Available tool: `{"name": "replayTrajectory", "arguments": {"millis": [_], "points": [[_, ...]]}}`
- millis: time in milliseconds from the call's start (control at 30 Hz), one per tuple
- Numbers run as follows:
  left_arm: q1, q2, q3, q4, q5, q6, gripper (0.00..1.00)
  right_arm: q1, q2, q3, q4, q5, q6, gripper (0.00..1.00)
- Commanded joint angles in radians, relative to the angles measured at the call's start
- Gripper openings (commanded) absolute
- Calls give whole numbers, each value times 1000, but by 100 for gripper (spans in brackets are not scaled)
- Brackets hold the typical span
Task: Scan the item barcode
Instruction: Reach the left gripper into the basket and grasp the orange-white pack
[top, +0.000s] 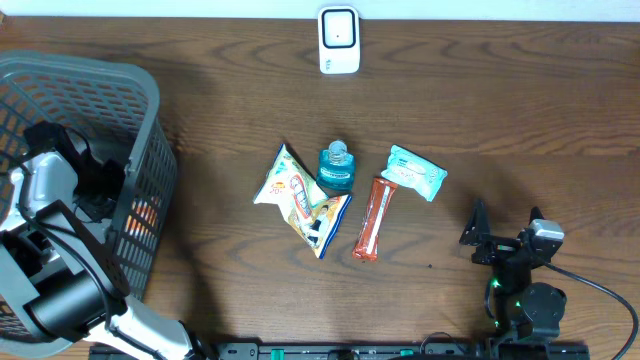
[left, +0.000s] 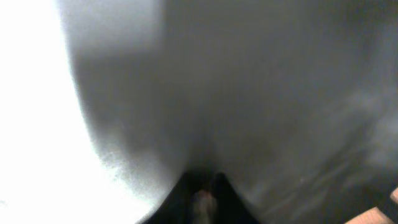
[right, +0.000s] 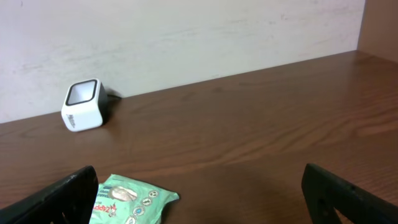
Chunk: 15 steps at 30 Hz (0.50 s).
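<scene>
Presently my right jaws are hanging wide open and empty, facing the wipes packet (right: 132, 200). My left jaws are sitting inside the basket (top: 150, 130); whether they are gripping anything I cannot tell. The scanner (top: 339, 40) is standing at the far edge of the bench (top: 520, 110).

White-and-black left arm (top: 45, 190); black right arm (top: 530, 300) with green light (top: 497, 287)

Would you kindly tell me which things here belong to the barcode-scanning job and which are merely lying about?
Job: scanner; basket, where the left arm reaches in.
Lying about, for now: snack bag, teal bottle, red stick packet, wipes pack; right gripper, open, holding nothing.
</scene>
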Motion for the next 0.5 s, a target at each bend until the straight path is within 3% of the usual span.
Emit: {"name": "replayTrajectory", "arguments": {"millis": [0,267,467], "points": [[-2,17,-19,-25,7,5,8,3,-5,-2,-2,5,-7,99],[2,-179,16,-72,5,-15,7,3,-5,-2,-2,5,-7,99],[29,-427,16,-72,-61,-133,7,3,-5,-2,-2,5,-7,99]]}}
